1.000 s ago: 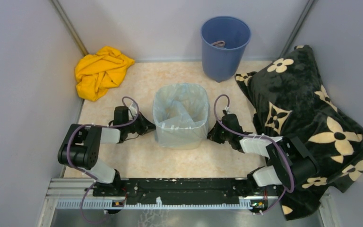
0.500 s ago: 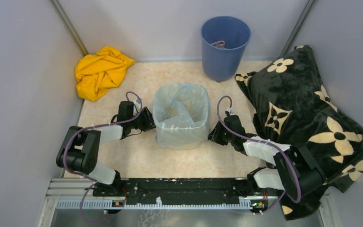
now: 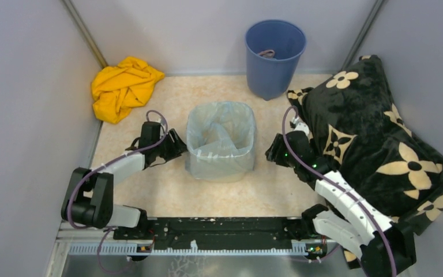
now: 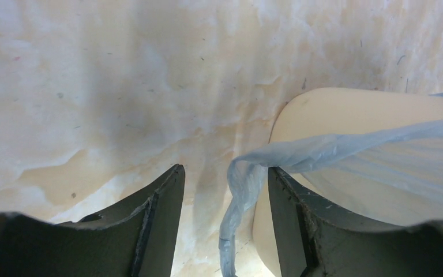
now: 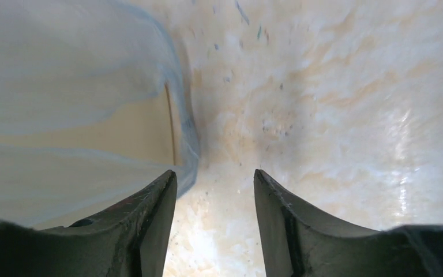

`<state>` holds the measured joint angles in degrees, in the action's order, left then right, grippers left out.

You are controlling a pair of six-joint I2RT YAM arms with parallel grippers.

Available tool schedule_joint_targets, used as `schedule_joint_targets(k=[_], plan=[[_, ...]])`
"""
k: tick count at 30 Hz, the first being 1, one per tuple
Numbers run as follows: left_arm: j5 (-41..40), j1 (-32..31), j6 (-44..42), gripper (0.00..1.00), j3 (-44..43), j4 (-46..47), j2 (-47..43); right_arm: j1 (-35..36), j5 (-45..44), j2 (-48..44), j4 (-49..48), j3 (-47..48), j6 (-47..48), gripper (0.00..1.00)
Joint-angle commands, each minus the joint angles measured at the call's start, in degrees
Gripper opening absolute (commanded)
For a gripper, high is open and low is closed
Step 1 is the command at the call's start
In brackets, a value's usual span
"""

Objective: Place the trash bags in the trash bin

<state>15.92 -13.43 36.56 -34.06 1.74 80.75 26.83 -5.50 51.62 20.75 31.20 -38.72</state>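
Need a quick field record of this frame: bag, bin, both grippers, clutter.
bag: translucent pale-blue plastic trash bag lines bin, edge folded over rim
bin: cream rounded-square plastic trash bin, upright, between the two grippers
left gripper: open, bag strand hanging between fingers
right gripper: open, beside bin, holding nothing
clutter: crumpled yellow cloth, round blue bucket, black floral blanket

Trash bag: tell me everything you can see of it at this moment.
The trash bag is thin, translucent pale-blue plastic, wrinkled all over. It lines the cream trash bin standing on the table, mouth open upward, its edge turned over the rim and draping down the outer walls. Inside it sags in loose folds. A loose flap of its edge hangs between the fingers of the open left gripper; contact cannot be told. The open right gripper sits beside its other side, holding nothing.
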Motion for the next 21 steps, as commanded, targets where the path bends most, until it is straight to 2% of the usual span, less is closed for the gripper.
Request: schedule_joint_targets(k=[1, 3, 4, 5, 6, 9, 12, 15, 16, 17, 19, 20, 21], plan=[[-7.1, 1.0, 0.4, 0.62, -1.5, -4.9, -5.3, -0.1, -9.1, -2.4, 8.7, 11.6, 7.8, 0.47], [-8.9, 1.3, 0.9, 0.74, -1.2, -4.8, -7.9, -0.2, -11.4, -1.9, 10.9, 16.4, 10.6, 0.39], [-9.6, 1.4, 1.2, 0.86, -1.3, -5.3, -9.0, -0.2, -12.8, -1.5, 11.8, 18.4, 11.6, 0.35], [-10.1, 1.4, 1.4, 0.96, -1.5, -5.4, -9.8, -0.1, -13.9, -1.1, 12.7, 21.0, 12.5, 0.26], [-9.6, 1.4, 1.4, 0.98, -1.6, -5.1, -10.8, -0.2, -14.2, -0.8, 13.3, 22.6, 13.6, 0.16], [-8.2, 1.4, 1.8, 0.98, -1.8, -3.7, -12.1, -0.1, -12.5, -0.6, 12.5, 25.8, 16.1, 0.00], [-7.7, 1.4, 1.7, 0.98, -2.7, -3.9, -12.5, -0.2, -7.4, -0.1, 10.2, 28.4, 18.5, 0.00], [-8.6, 1.5, 1.8, 0.96, -3.3, -4.2, -14.2, -0.1, 2.0, 1.2, 7.3, 31.7, 22.2, 0.00], [-9.1, 1.5, 1.9, 0.93, -3.6, -4.4, -15.2, -0.1, 5.8, 2.0, 6.9, 33.2, 23.5, 0.00], [-9.1, 1.5, 1.8, 0.80, -3.9, -4.0, -16.5, -0.2, 9.1, 3.2, 6.6, 34.8, 24.6, 0.00], [-9.1, 1.5, 1.7, 0.34, -4.3, -2.7, -18.4, 0.3, 13.1, 5.8, 6.9, 38.7, 26.6, 0.00], [-9.4, 1.5, 1.7, 0.20, -4.6, -2.5, -19.2, 0.8, 14.5, 7.3, 7.4, 40.8, 27.9, 0.00], [-9.7, 1.5, 1.5, 0.14, -5.5, -2.9, -19.6, 1.6, 14.6, 8.8, 8.1, 43.2, 29.2, 0.00]])
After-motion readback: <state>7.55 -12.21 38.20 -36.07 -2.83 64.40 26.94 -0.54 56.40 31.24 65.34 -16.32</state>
